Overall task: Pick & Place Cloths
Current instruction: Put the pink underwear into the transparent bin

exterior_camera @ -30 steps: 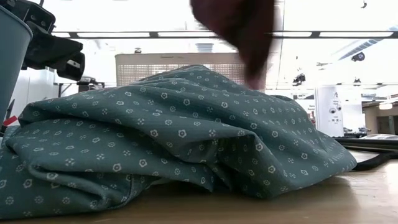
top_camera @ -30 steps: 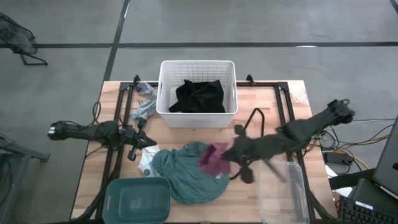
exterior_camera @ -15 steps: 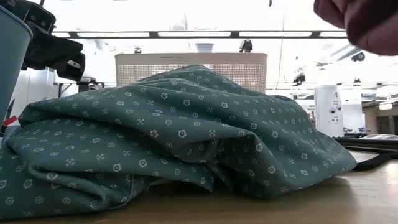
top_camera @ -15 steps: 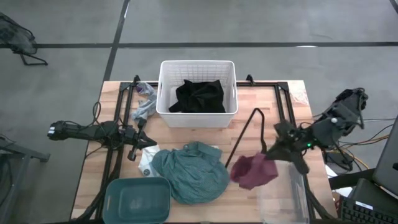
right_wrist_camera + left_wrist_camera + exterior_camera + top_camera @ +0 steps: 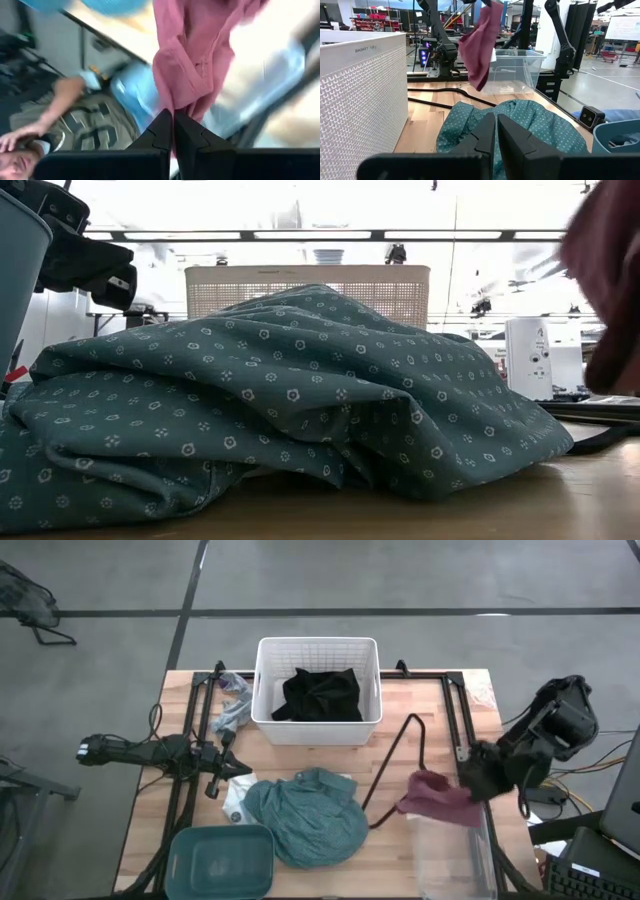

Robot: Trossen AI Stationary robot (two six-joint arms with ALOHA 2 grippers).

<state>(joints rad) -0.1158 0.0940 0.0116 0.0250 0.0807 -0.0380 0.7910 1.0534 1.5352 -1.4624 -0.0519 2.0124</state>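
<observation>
Right gripper [image 5: 478,783], fingers pinched on the maroon cloth [image 5: 437,800], hangs it lengthwise down above the clear bin [image 5: 455,855] at lower right; wire hanger [image 5: 395,765] beside; left gripper [image 5: 228,768] closed, mid-left

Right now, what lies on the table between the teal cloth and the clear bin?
In the high view, the black wire hanger crosses bare wood between teal cloth and clear bin.

Black garment [image 5: 320,695] in basket [image 5: 266,675]; patterned cloth [image 5: 308,817] in front, clear bin [image 5: 455,855] at right.
</observation>
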